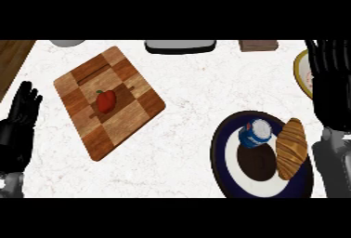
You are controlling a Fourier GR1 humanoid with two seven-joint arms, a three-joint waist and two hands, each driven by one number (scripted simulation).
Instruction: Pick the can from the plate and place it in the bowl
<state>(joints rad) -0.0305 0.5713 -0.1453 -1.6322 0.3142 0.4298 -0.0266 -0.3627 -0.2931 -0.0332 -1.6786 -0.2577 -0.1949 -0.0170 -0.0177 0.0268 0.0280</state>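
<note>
The can (257, 133) lies tilted on the dark-rimmed plate (230, 179), in the plate's upper half, its blue-and-white body resting on the plate, whose flat brown centre is just below it. A long brown croissant (292, 148) lies on the same plate, right of the can and touching or nearly touching it. My right hand (334, 83) hangs above the bench (185, 153) beyond the plate's right edge, fingers straight and spread toward the far side, holding nothing; it is apart from the can. Just beyond that hand, up and right of the plate, I see the yellow rim of the bowl (301, 69), mostly hidden behind my fingers. My left hand (19, 123) rests far left of the plate, fingers up and relaxed, holding nothing. Between it and the plate sits a checkered wooden cutting board (109, 100) with a red pepper (106, 101) on its middle, well apart from the plate.
</note>
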